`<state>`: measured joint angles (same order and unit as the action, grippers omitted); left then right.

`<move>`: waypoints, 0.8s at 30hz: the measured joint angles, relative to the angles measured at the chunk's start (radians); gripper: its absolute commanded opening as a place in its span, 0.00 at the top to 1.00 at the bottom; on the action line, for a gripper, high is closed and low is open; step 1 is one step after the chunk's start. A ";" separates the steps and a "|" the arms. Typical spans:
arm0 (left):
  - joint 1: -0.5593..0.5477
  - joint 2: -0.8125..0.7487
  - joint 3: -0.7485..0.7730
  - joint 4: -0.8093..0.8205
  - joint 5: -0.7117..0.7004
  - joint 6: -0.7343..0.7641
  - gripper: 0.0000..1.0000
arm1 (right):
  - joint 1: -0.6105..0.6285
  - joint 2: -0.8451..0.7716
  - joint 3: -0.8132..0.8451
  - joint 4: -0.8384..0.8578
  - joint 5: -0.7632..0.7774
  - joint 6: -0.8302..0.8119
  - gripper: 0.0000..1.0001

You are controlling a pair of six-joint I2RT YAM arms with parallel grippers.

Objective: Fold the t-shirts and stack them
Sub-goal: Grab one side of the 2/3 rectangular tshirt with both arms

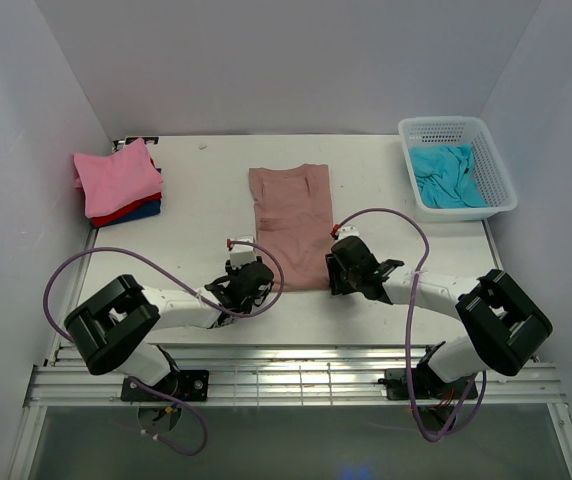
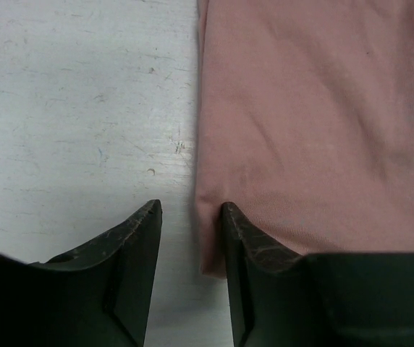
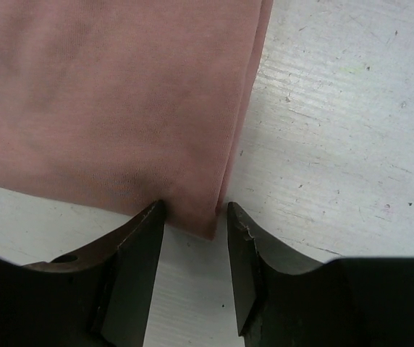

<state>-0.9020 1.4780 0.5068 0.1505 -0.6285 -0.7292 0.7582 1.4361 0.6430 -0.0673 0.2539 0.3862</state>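
There's the dusty rose t-shirt (image 1: 291, 220), mid-tabletop (image 1: 196, 210), folded into a long, smooth, narrow strip with its hem toward the arms. The left claw (image 2: 190, 210) stands parted astride its near left corner and the right claw (image 3: 196, 210) parted astride the near right corner, neither pinching cloth. That's five shirts in all: the rose one, then a pink shirt (image 1: 116, 175), red shirt (image 1: 106, 213) and dark blue shirt (image 1: 146, 211) stacked far left, and a turquoise shirt (image 1: 444, 172) in the one white basket (image 1: 501, 170).

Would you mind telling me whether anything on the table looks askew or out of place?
Only slightly: the pink t-shirt topping the far-left stack sits rotated, overhanging the red t-shirt and dark blue t-shirt beneath. The rose-brown t-shirt lies flat and straight; nothing is spilled or damaged.
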 measured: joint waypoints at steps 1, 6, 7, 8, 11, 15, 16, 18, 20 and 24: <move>0.002 0.002 0.000 0.000 0.002 -0.002 0.57 | 0.000 0.002 0.000 0.004 -0.002 0.000 0.55; 0.003 0.002 0.001 -0.003 0.018 -0.016 0.65 | 0.000 0.010 0.000 0.023 -0.008 0.000 0.61; 0.003 0.002 0.002 -0.005 0.022 -0.018 0.67 | 0.002 0.011 0.000 0.024 -0.011 0.000 0.64; 0.003 0.002 0.005 -0.008 0.027 -0.021 0.69 | 0.002 0.011 0.000 0.026 -0.014 0.002 0.69; 0.003 0.002 0.011 -0.012 0.047 -0.029 0.85 | 0.002 0.011 -0.003 0.035 -0.019 0.003 0.79; 0.003 0.002 0.017 -0.017 0.069 -0.032 1.00 | 0.003 0.011 -0.004 0.042 -0.021 0.006 0.89; 0.003 0.002 0.017 -0.018 0.072 -0.033 1.00 | 0.003 0.011 -0.004 0.042 -0.021 0.007 0.90; 0.003 0.002 0.017 -0.020 0.074 -0.037 1.00 | 0.003 0.010 -0.005 0.041 -0.021 0.008 0.91; 0.003 0.001 0.018 -0.025 0.076 -0.041 1.00 | 0.003 0.010 -0.004 0.041 -0.021 0.008 0.92; 0.003 -0.021 0.017 -0.055 0.088 -0.055 1.00 | 0.004 0.005 -0.005 0.037 -0.019 0.008 0.92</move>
<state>-0.8986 1.4567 0.5240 0.0956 -0.5407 -0.7841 0.7624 1.4414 0.6384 -0.0303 0.2348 0.3939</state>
